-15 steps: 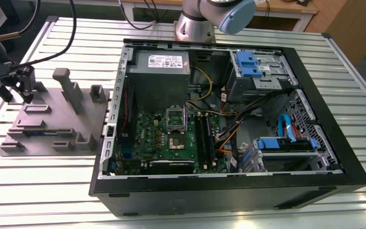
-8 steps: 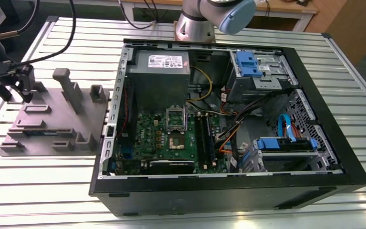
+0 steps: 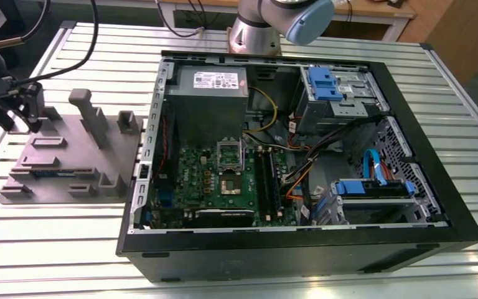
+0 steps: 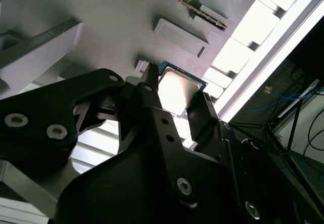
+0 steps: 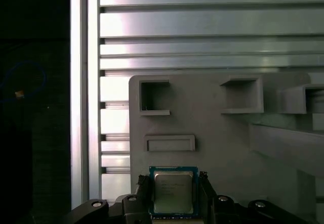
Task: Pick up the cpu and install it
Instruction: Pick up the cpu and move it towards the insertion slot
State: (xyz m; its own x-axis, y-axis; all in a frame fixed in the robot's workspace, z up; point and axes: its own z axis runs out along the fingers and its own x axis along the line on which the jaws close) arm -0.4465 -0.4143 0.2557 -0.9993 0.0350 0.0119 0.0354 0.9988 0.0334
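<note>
My gripper [image 5: 173,177] clasps the cpu [image 5: 173,193] by two opposite edges over the grey tray [image 5: 217,128], which lies on the desk [image 3: 48,249] at nine o'clock from the open computer case [image 3: 305,249]. The pickup looks begun; I cannot tell whether the chip is off the tray. Installing is not yet done: the exterior view supplies the motherboard socket [image 3: 226,180], apparently empty, while both wrist views supply the grip.
</note>
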